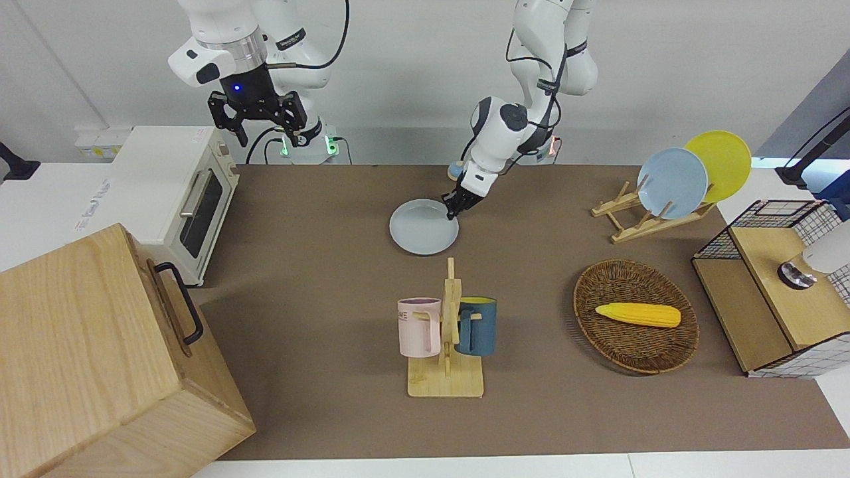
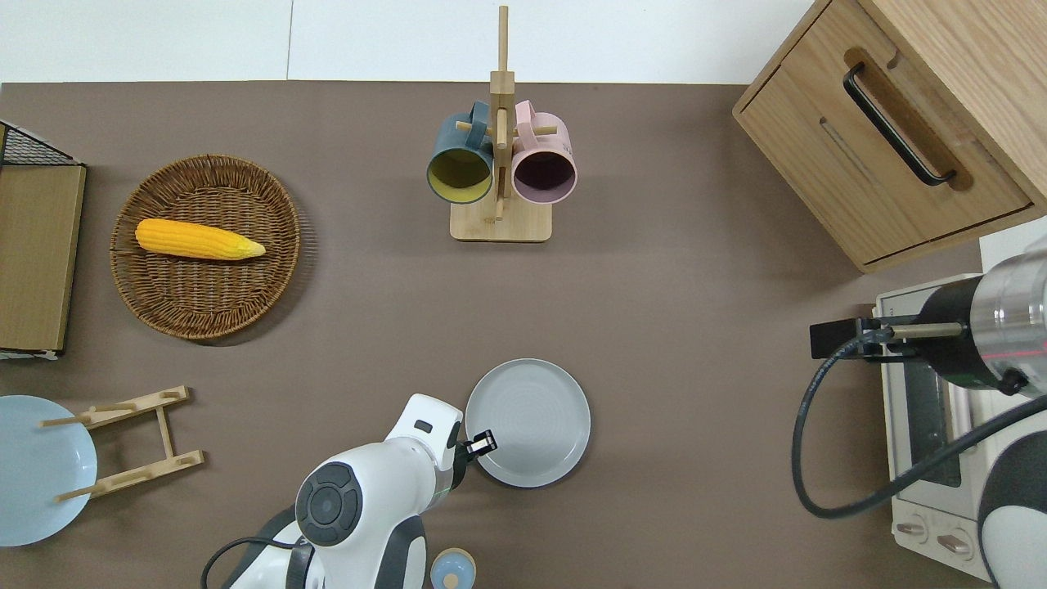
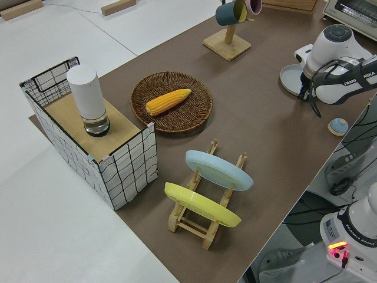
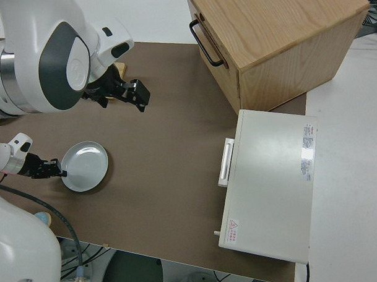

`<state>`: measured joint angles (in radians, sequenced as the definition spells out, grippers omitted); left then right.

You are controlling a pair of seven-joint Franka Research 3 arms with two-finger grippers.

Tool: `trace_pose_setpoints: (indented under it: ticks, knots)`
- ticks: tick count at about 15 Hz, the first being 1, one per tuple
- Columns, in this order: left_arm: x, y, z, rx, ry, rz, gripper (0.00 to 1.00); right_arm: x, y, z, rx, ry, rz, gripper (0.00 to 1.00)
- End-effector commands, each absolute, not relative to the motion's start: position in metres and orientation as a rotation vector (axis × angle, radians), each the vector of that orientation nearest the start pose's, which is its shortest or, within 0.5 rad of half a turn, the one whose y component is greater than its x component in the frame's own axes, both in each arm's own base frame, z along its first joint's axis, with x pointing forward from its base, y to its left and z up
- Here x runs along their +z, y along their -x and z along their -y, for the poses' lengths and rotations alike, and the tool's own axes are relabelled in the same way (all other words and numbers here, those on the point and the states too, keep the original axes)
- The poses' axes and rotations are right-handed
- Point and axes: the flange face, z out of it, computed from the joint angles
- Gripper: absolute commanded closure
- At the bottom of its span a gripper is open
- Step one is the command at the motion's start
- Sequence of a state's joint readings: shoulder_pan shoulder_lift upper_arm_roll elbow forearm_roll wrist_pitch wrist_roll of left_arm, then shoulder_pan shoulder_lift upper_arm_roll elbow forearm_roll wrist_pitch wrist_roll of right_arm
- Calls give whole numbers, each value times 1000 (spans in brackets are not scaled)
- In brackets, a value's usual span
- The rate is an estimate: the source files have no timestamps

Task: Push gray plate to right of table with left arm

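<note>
Over at the right arm's end of the table (image 1: 319, 265) sit the wooden cabinet (image 1: 99, 358) and the toaster oven (image 1: 179, 192), and the right arm is parked. Mid-table, the gray plate (image 2: 527, 423) lies flat, nearer the robots than the mug rack (image 2: 501, 176). The left gripper (image 2: 483, 446) is down at the plate's rim, around 8 o'clock on it in the overhead view, touching the edge. Its jaws are pinched together. Toward the left arm's end: wicker basket (image 2: 204, 294) with corn (image 2: 198, 240), plus the dish rack (image 1: 637, 216).
</note>
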<state>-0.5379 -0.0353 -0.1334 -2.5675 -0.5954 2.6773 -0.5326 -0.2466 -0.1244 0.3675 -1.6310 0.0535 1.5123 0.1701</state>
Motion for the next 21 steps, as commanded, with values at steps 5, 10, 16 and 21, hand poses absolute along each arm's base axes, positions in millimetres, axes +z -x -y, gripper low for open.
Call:
trace_pose_setpoints:
  ticks: [5,10,16,21]
  knots:
    - [218,-347,327,148,3376,639,1000,652,-498,-78,12,3122,-115,5]
    - [221,-347,328,153,3380,630,1000,652,-498,-78,12,3122,-115,5]
    - [226,-350,325,184,3378,626,1000,652,-498,-78,12,3122,-115,5]
    - [228,-351,326,192,3382,624,1000,652,-498,-78,12,3122,-115,5]
